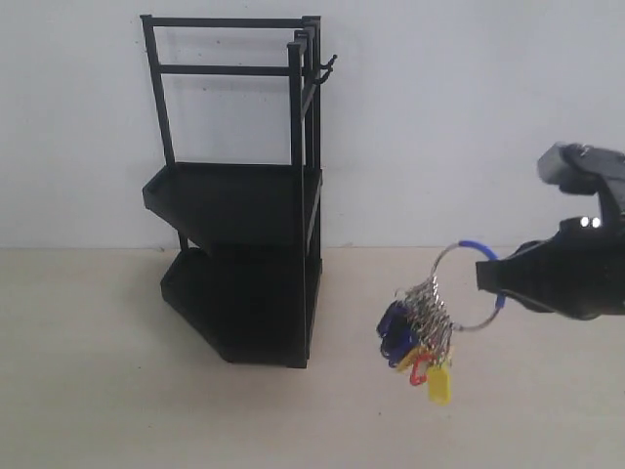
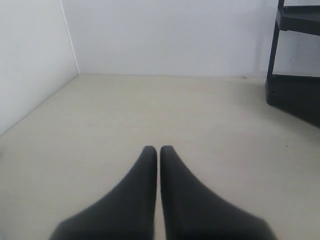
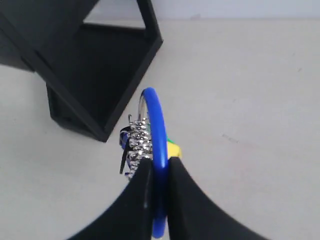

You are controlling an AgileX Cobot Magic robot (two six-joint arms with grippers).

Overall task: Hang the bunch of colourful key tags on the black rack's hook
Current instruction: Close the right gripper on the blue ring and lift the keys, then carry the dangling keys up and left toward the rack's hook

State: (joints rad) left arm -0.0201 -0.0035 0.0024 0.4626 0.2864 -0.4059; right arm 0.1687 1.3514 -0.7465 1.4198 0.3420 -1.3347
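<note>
The colourful key tag bunch point(image 1: 422, 337) hangs in the air at the right, its blue, red and yellow tags dangling below a metal ring with a blue sleeve point(image 3: 156, 130). My right gripper point(image 1: 491, 277) is shut on that blue sleeve, seen also as my right gripper point(image 3: 159, 162) in the right wrist view. The black rack point(image 1: 244, 195) stands at the left centre against the wall, and the hook point(image 1: 327, 68) juts from its top right post, well above and left of the bunch. My left gripper point(image 2: 158, 149) is shut with nothing in it, over bare table.
A white wall runs behind the beige table point(image 1: 98, 391). The left wrist view shows the rack's lower corner point(image 2: 295, 95) off to one side and a white side wall point(image 2: 30, 60). The rack's bottom tray point(image 3: 95, 70) lies beyond the held ring.
</note>
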